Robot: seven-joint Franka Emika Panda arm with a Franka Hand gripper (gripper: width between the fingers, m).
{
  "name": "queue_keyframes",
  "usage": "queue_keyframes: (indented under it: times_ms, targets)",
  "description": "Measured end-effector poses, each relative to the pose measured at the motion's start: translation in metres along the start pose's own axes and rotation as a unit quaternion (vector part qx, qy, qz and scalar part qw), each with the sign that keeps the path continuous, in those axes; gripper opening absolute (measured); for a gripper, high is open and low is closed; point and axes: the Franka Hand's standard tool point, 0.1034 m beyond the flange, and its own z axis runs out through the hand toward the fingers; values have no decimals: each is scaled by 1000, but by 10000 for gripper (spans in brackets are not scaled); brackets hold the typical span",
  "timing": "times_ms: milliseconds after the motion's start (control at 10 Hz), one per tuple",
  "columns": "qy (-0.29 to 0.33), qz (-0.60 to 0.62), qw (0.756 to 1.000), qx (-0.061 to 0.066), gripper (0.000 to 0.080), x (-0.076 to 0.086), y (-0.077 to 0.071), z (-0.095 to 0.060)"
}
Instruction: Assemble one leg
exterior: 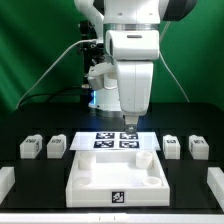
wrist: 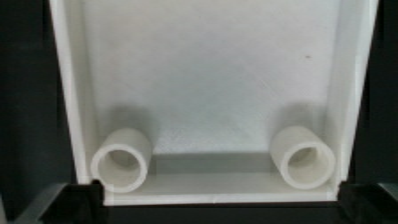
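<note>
White plastic is the material of nearly everything here. The large square tabletop piece (exterior: 90, 192) lies flat on the black table (exterior: 30, 195) with its raised rim upward and a square marker tag on its near edge. The marker board (exterior: 112, 141) lies flat just beyond its far edge. The arm comes down from above, and the gripper (exterior: 128, 126) hangs over the tabletop piece, a little toward the exterior view's right of its middle. From this side it is not clear whether the tips touch anything. In the wrist view the gripper (wrist: 205, 206) looks straight into the recess of the tabletop piece (wrist: 196, 90). There, two short round sockets (wrist: 121, 165) (wrist: 306, 158) stand upright, one close to each side wall. The dark fingers (wrist: 50, 206) show only at the two sides of that picture, so the jaws are spread wide with nothing between them. The four legs, small boxy blocks with tags, rest on the table and none is being handled. One leg (exterior: 55, 148) sits just beside the far corner on the exterior view's left, and a second leg (exterior: 29, 148) lies farther out along the same line. A third leg (exterior: 171, 146) sits just beside the far corner on the exterior view's right, with a fourth leg (exterior: 198, 147) beyond it. All four are apart from the tabletop piece and from the gripper.
</note>
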Motion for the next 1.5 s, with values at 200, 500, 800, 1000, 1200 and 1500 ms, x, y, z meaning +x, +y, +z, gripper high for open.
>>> queue_keyframes:
  times_ms: [200,500,800,1000,1200,1500]
  targets:
    - [6,-1,1000,-2,649,-6,-46,38]
    - [18,15,1000,12,649,-11,-67,93]
    - [18,16,1000,16,622,-11,-69,96]
    - [18,16,1000,16,439,-11,-69,96]
    - [18,17,1000,16,85,-11,-69,96]
    - [18,17,1000,13,58,-11,-68,95]
